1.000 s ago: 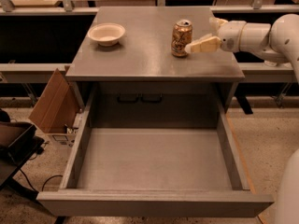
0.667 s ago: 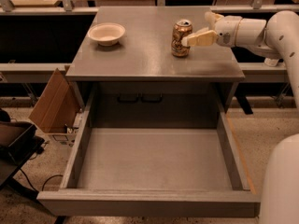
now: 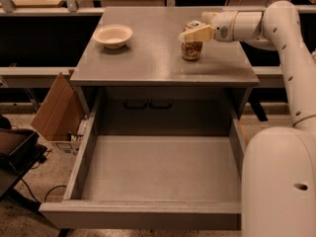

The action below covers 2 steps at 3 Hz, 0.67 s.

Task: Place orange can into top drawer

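Note:
The orange can [image 3: 191, 49] stands upright on the grey tabletop [image 3: 148, 63], right of middle. My gripper [image 3: 193, 33] reaches in from the right at the end of the white arm and covers the can's upper part, with the silver top showing just behind it. The top drawer [image 3: 140, 214] is pulled wide open below the tabletop, toward the camera. Its flat grey bottom holds nothing.
A cream bowl [image 3: 113, 35] sits on the tabletop to the left of the can. An open cardboard box [image 3: 55, 108] leans beside the cabinet at the left, with a dark object [image 3: 15, 152] below it. My white body [image 3: 279, 181] fills the lower right beside the drawer.
My gripper has moved left from beside the can to over its upper part. The can, bowl and drawer have not moved.

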{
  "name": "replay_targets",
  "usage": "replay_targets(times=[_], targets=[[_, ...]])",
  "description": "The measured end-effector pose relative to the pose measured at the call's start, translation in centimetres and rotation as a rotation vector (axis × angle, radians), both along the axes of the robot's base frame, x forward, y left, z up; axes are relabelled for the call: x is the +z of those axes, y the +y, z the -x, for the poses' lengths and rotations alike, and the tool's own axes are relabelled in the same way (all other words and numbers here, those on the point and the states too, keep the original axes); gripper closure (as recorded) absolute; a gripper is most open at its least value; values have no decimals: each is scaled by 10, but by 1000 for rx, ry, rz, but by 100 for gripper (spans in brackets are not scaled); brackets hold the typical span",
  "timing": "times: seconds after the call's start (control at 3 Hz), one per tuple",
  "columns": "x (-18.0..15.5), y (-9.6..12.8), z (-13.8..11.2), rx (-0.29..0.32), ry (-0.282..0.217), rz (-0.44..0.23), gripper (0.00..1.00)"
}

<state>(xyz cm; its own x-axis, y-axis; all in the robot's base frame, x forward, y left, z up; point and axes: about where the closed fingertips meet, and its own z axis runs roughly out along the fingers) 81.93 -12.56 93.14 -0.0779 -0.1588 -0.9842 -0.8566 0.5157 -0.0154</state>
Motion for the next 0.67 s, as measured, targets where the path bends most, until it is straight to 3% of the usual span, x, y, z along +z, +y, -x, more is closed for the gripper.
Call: replay_targets(times=[0.67], targets=[[-26,27,-16,-10,123,13,41]])
